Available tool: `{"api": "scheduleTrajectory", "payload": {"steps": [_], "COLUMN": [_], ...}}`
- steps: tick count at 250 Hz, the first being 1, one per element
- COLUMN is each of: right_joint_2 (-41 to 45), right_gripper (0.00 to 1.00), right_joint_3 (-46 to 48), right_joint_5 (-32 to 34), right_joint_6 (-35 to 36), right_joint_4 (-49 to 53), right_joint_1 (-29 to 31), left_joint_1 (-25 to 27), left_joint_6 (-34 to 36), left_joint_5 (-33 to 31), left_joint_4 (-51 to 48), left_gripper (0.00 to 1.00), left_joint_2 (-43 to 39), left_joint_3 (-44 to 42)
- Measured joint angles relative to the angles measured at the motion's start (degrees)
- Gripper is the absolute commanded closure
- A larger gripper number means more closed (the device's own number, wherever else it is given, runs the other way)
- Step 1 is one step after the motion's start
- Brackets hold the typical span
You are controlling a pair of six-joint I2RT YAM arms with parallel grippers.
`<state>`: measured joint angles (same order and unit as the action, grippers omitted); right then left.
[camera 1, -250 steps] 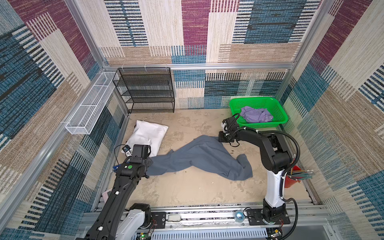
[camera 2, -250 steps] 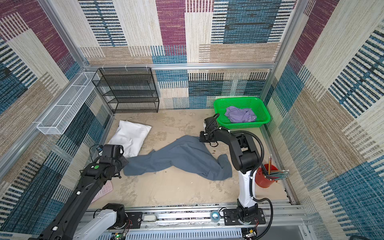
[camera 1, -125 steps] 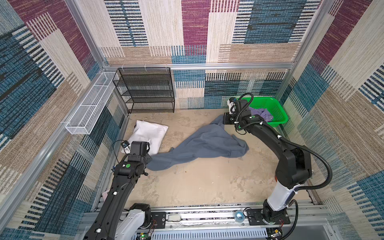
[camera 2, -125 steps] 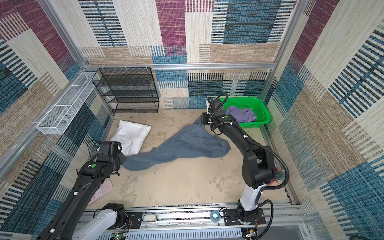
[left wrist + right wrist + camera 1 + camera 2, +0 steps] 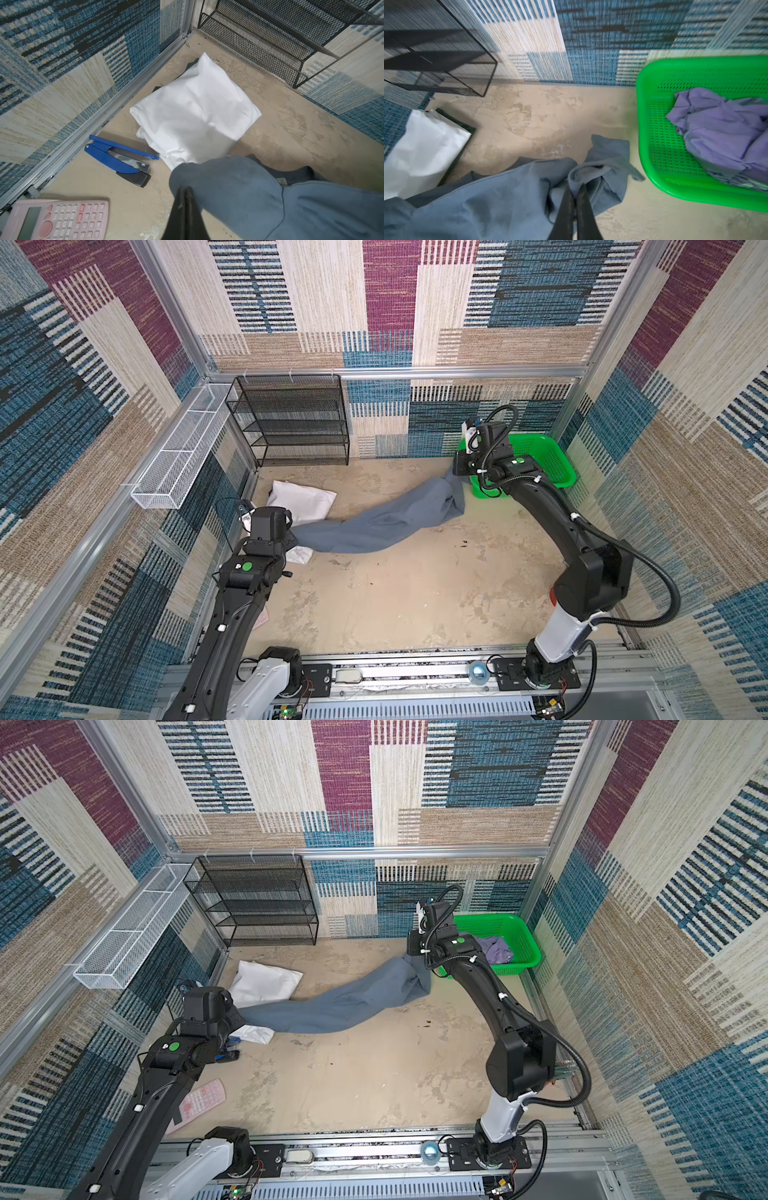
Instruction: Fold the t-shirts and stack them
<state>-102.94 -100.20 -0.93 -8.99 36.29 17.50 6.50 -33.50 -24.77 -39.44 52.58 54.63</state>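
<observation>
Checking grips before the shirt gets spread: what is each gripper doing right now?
The left gripper is closed, pinching one end of the blue-grey t-shirt.
The right gripper is closed, pinching the same shirt's other end.

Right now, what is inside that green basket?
A crumpled lavender t-shirt lies in the green basket. Anything beneath the cloth is covered and cannot be seen.

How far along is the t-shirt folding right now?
Done: the white t-shirt is folded and stacked on a dark green one. In hand: the left pincer and right pincer are shut on opposite ends of the slate blue-grey cloth t-shirt, spread between them. Left: folding it, plus the crumpled lavender-purple t-shirt in the green plastic basket.
</observation>
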Motion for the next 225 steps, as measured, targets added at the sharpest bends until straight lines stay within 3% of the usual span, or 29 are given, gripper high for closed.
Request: {"api": "scheduleTrajectory", "payload": {"steps": [28,92,98,109,136,162,196,225], "right_joint_2": [-0.2,17.5,17.9,18.1,16.9,14.2,6.9,-0.8], "right_gripper": [1.0,1.0,0.92,0.67,0.44,0.42,0.42,0.44], "right_joint_3": [2.4,24.0,25.0,26.6,26.6,21.6,14.0,13.1], "right_joint_5": [1.1,6.5,7.0,8.0,10.3,11.7,7.3,2.8], "right_joint_6": [-1.0,-5.5,-6.0,-6.8,-8.4,-8.7,-7.0,-6.1], "right_joint_4": [3.5,11.9,12.8,14.4,17.6,17.1,11.9,7.3], "right_joint_1": [0.0,-0.1,-0.1,-0.1,0.1,2.1,5.4,7.3], "left_joint_1": [0.0,0.0,0.0,0.0,0.0,0.0,0.0,0.0], "left_joint_6": [-0.5,-2.8,-3.0,-3.7,-4.9,-5.7,-6.5,-6.8], "left_joint_5": [0.7,0.8,0.8,0.8,1.4,2.3,2.6,2.6], "left_joint_4": [-1.2,-5.2,-5.6,-6.1,-6.6,-6.6,-6.9,-7.9], "left_gripper": [1.0,1.0,1.0,1.0,1.0,1.0,1.0,1.0], "left_joint_2": [-2.1,-6.9,-6.9,-7.0,-7.3,-8.2,-9.8,-10.8], "left_joint_3": [-1.4,-7.1,-7.7,-9.0,-11.9,-13.1,-13.9,-13.9]}}
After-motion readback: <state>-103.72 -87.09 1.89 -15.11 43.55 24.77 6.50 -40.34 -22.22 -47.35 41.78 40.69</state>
